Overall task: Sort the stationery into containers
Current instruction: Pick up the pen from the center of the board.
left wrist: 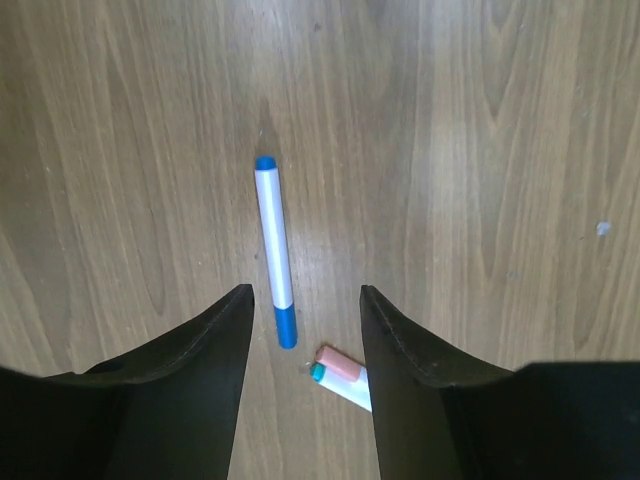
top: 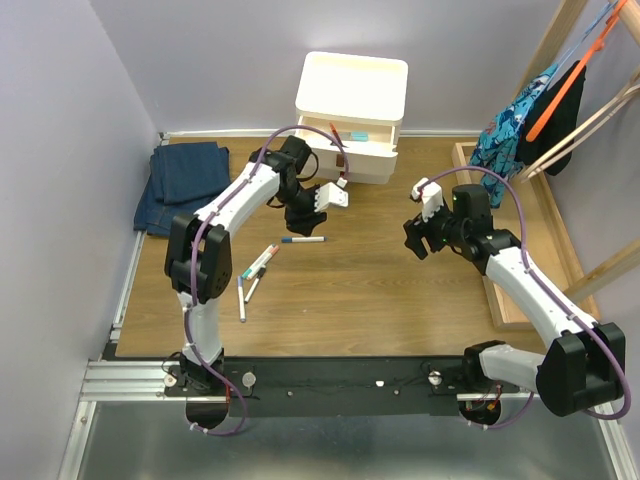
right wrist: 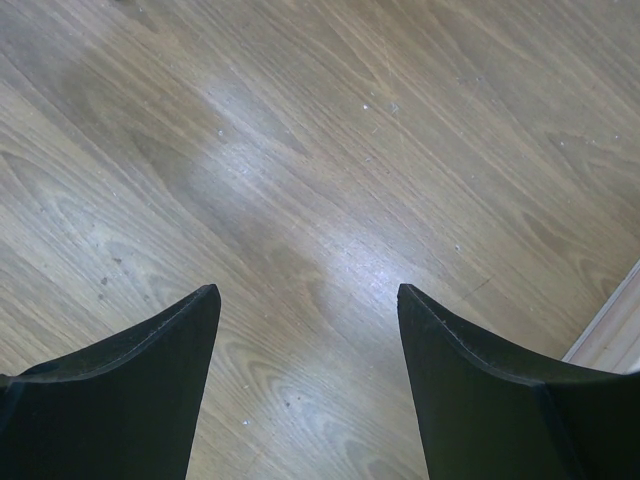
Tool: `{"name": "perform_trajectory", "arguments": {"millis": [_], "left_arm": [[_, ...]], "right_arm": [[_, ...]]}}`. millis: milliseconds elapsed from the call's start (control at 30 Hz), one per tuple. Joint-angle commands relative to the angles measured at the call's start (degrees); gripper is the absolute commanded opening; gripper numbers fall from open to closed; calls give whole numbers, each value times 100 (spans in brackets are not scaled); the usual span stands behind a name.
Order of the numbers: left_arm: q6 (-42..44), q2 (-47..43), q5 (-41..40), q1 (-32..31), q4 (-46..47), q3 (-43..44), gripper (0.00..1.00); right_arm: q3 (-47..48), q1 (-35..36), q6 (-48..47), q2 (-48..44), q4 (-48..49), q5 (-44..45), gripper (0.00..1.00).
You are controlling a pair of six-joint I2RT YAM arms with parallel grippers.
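A white pen with blue ends [top: 303, 240] lies on the wooden table; in the left wrist view this blue-ended pen [left wrist: 273, 250] lies just ahead of the jaws. My left gripper [top: 299, 215] [left wrist: 305, 300] is open and empty, hovering above it. Several more pens [top: 256, 268] lie to the left; a pink-capped pen [left wrist: 341, 363] and a teal-tipped one [left wrist: 340, 388] show by the right finger. The cream cabinet [top: 350, 90] stands at the back, its top drawer [top: 345, 140] pulled open with a red pen [top: 335, 129] inside. My right gripper [top: 415, 240] [right wrist: 308, 295] is open and empty over bare wood.
Folded blue jeans [top: 185, 185] lie at the back left. A shallow wooden tray [top: 515, 260] runs along the right side, its edge in the right wrist view [right wrist: 615, 325]. Clothes on a wooden rack [top: 525, 120] hang at the back right.
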Motion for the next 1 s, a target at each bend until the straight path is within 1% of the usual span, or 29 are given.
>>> {"name": "perform_trajectory", "arguments": {"millis": [0, 167, 367, 633, 967], "left_arm": [[446, 260, -211, 62, -128, 152, 57], [288, 716, -264, 62, -93, 310, 57], [33, 1059, -492, 62, 56, 311, 56], [-213, 1306, -580, 62, 258, 460, 55], [-433, 1534, -879, 62, 460, 311, 49]], "right_arm": [[-57, -64, 92, -47, -47, -121, 79], [-40, -99, 57, -3, -47, -85, 79], [-48, -161, 83, 24, -38, -103, 79], [-75, -213, 136, 94, -21, -147, 79], [-57, -213, 136, 164, 6, -156, 79]]}}
